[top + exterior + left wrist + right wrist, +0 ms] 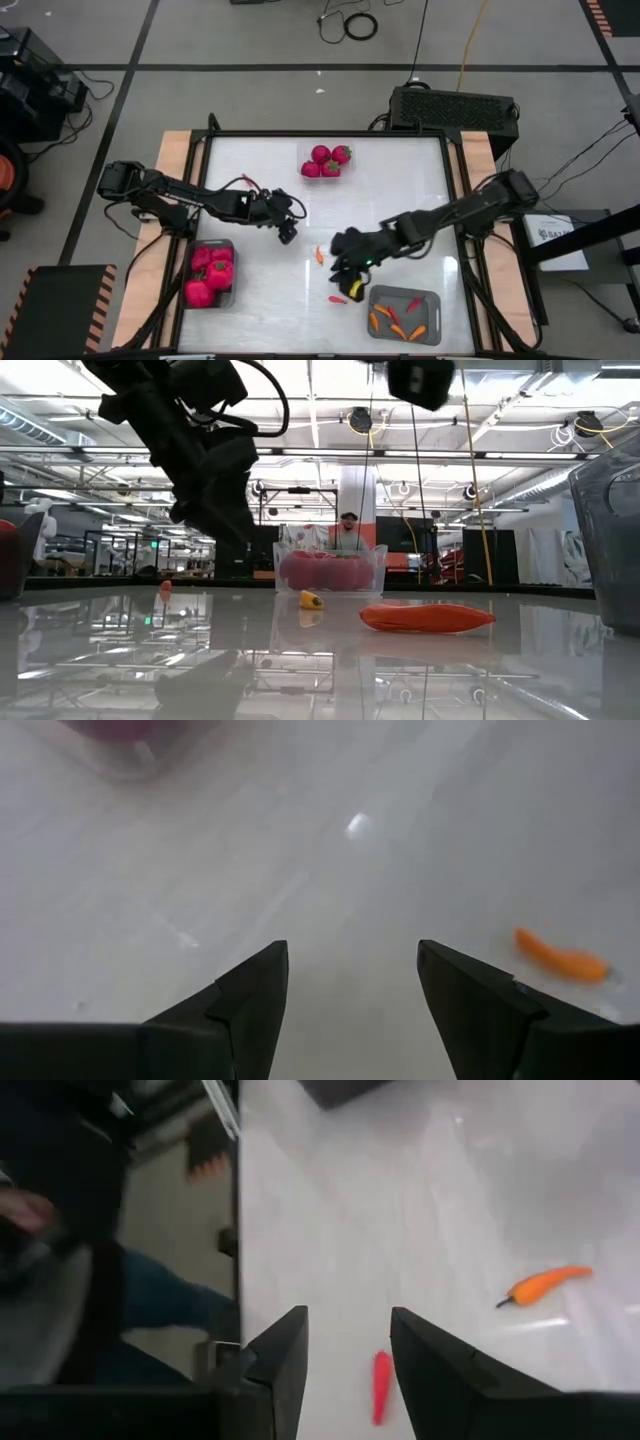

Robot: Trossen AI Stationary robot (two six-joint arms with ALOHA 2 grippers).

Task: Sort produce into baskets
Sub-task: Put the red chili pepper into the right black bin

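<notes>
Seen only from the right wrist: person's leg (150,1305) past table (400,200) edge. Right gripper (347,272) open, empty, near front edge just beside grey bin (405,315); red pepper (381,1385) between fingertips below. Left gripper (288,232) open, empty, mid-table; orange pepper (560,958) off to one side

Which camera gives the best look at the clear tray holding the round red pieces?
The high view: the clear tray shows whole at the table's far edge, four round red pieces inside. The low view shows its side, far off. The left wrist view catches only a blurred corner; the right wrist view shows none.
</notes>
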